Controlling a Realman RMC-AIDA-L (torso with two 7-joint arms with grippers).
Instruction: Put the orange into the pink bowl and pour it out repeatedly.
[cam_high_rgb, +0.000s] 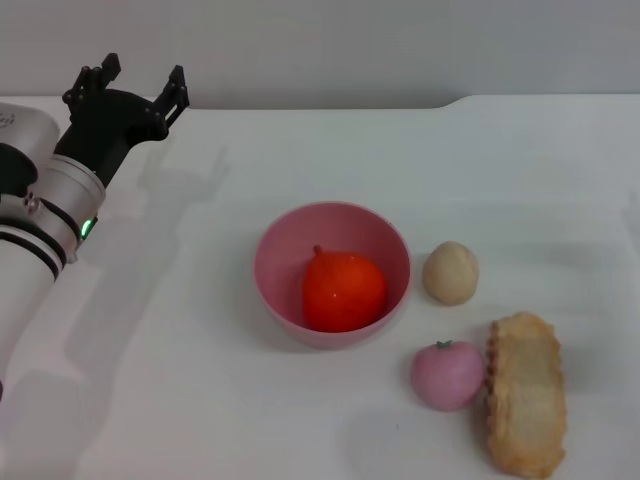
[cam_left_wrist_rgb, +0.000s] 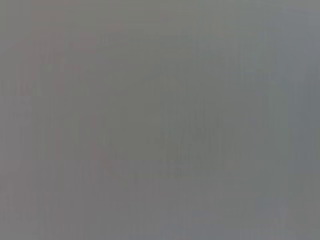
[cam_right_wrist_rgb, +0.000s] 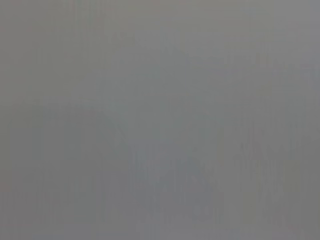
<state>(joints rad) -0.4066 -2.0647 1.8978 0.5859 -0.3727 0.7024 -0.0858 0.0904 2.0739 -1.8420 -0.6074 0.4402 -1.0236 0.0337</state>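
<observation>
1. Nearest lie a breaded cutlet (cam_high_rgb: 526, 394) and a small pink fruit (cam_high_rgb: 447, 375), touching.
2. Farther back, the orange (cam_high_rgb: 343, 290) sits inside the upright pink bowl (cam_high_rgb: 275, 262), a beige ball (cam_high_rgb: 450, 272) just beside it on the table (cam_high_rgb: 200, 400).
3. Farthest, the left gripper (cam_high_rgb: 138, 83) hangs spread wide and empty, well apart from the bowl.

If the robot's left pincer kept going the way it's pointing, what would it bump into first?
Probably nothing on the table. The open left pincer points up and away toward the far grey wall, not toward the round pink plastic bowl. Depth is hard to judge.
</observation>
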